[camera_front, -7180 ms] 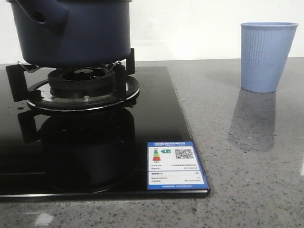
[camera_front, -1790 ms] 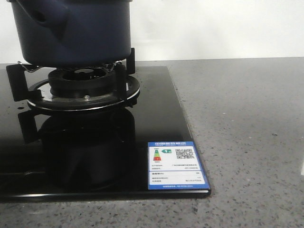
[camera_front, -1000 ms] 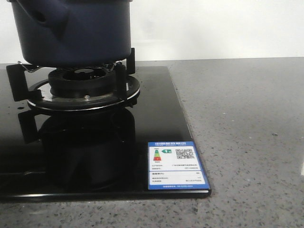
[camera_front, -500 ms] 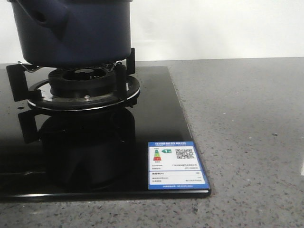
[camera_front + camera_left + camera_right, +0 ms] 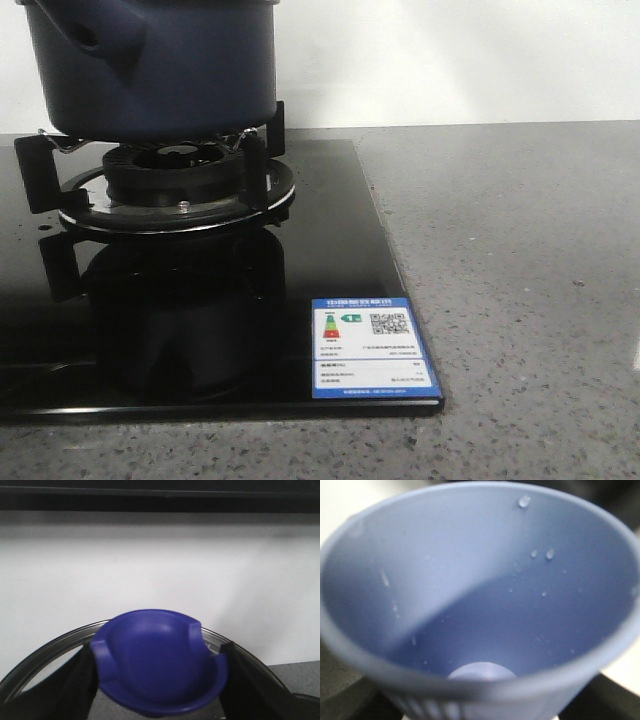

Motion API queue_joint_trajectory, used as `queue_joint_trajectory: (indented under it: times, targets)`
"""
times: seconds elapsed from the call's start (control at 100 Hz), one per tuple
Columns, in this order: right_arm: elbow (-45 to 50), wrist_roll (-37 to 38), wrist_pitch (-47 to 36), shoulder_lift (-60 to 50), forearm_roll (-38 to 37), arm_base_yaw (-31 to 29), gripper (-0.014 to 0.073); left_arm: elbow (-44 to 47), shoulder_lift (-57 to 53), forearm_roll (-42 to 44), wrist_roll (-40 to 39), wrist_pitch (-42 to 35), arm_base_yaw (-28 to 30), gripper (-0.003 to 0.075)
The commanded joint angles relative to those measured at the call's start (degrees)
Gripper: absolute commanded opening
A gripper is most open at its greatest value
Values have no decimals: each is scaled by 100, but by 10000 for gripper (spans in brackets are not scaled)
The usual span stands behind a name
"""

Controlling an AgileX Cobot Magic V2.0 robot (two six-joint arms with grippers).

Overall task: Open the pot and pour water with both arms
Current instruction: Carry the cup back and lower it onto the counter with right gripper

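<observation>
The dark navy pot (image 5: 150, 65) sits on the gas burner (image 5: 175, 185) at the far left of the front view; its top is cut off by the frame edge. In the left wrist view my left gripper (image 5: 160, 682) is shut on the blue lid knob (image 5: 157, 660), with a dark finger (image 5: 70, 690) on each side and the glass lid's metal rim (image 5: 45, 650) behind it, against a white wall. In the right wrist view the light-blue ribbed cup (image 5: 480, 580) fills the frame, with droplets on its inner wall, held in my right gripper (image 5: 480, 702). Neither gripper shows in the front view.
The black glass hob (image 5: 200, 330) has an energy label (image 5: 370, 345) at its front right corner. Grey speckled countertop (image 5: 520, 280) lies to the right of it. A white wall stands behind.
The light-blue cup stood on the counter at the back right 7.2 s ago and is gone from the front view since. The pot and the hob have not moved.
</observation>
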Motion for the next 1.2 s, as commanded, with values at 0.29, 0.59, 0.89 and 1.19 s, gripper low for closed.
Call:
queue_joint_trajectory:
  times: [0.29, 0.59, 0.89, 1.19]
  targets:
    - [2288, 2433, -1992, -1746, 691, -1828, 350, -232, -210, 150, 0, -673, -391, 358]
    - [3609, 2538, -3679, -1698, 691, -2871, 350, -232, -210, 150, 0, -672, -400, 358]
    - [3591, 2411, -4664, -755, 691, -3175, 350, -232, -210, 150, 0, -662, -400, 358]
    - [3591, 2060, -5051, -260, 711, -3175, 321, -232, -210, 150, 0, -662, -400, 358]
